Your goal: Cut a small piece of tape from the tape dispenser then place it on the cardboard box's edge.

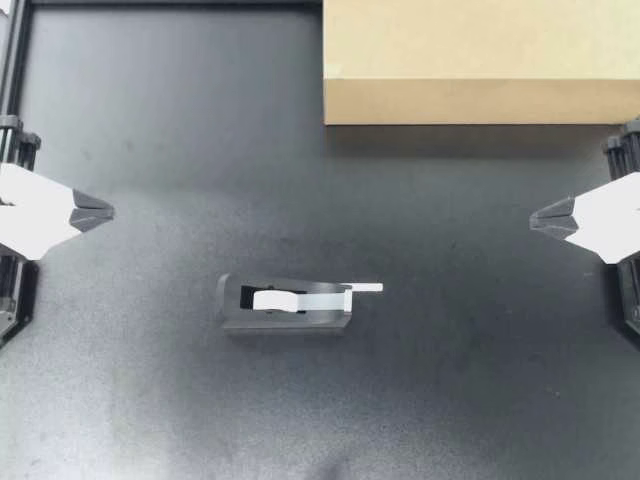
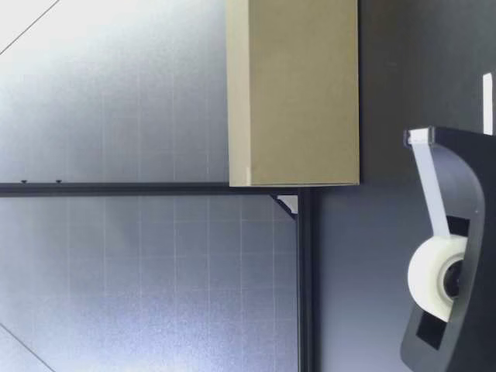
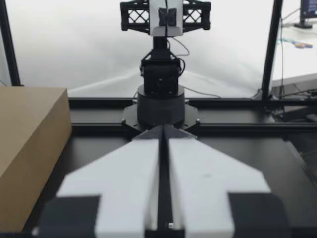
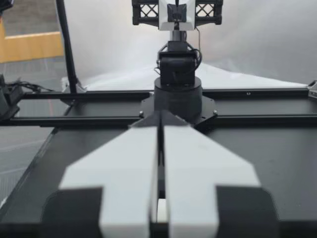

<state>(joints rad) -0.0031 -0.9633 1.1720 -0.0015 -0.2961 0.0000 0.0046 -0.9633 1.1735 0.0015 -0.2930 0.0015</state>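
A dark grey tape dispenser (image 1: 285,305) lies near the table's middle, its white roll (image 1: 272,299) feeding a short free strip of tape (image 1: 365,288) that sticks out toward my right arm. The cardboard box (image 1: 480,60) stands at the back right. My left gripper (image 1: 108,212) rests shut and empty at the left edge, and my right gripper (image 1: 533,217) rests shut and empty at the right edge; both are far from the dispenser. The low view shows the dispenser (image 2: 459,232) close by, its roll (image 2: 436,275), and the box (image 2: 302,93) behind. In each wrist view the fingers (image 3: 133,173) (image 4: 131,163) are pressed together.
Black frame rails (image 1: 15,60) border the table at the back and left. The box (image 3: 27,148) shows beside my left gripper in its wrist view. Each wrist view faces the opposite arm's base (image 3: 161,104) (image 4: 177,96) across the dark tabletop (image 1: 180,150).
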